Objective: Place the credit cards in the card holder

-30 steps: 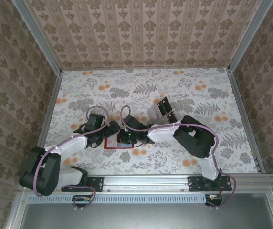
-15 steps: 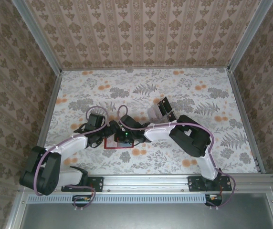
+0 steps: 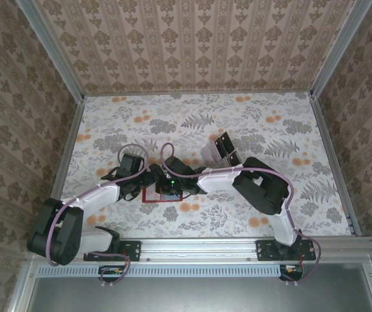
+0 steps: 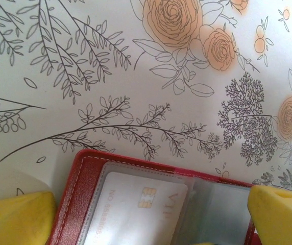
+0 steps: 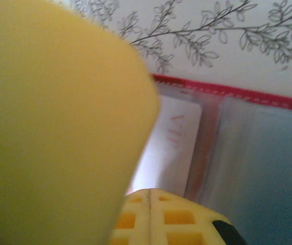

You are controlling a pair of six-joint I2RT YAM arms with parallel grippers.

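Top external view has both arms meeting over the card holder (image 3: 149,197), which lies open on the floral table (image 3: 270,123) near the front, left of centre. Over the last second the right gripper (image 3: 168,187) has slid a little to the left across the holder, toward the left gripper (image 3: 151,177). For the last half of that second it has barely moved.

From the left wrist, the left gripper (image 4: 148,222) is spread wide, with 1 yellow finger off each side of the holder (image 4: 79,189). It grasps nothing, and I cannot tell whether it presses down on the leather. A pale card (image 4: 141,204) with a gold chip sits behind a clear pocket (image 4: 215,204) inside the red cover.

From the right wrist, the right gripper (image 5: 150,204) is clenched, its 2 fingertips nearly closed, most likely on something thin, just above the pockets, with no card seen between them. A big blurred yellow shape (image 5: 54,117) crowds the left of that view, and I cannot tell whose finger it is.

The small leftward slide and then the stillness suggest, as a judgement, that this card has been nudged home. At least 2 black credit cards (image 3: 224,142) wait farther back beside a clear tray (image 3: 210,152), so the task is only partly done.
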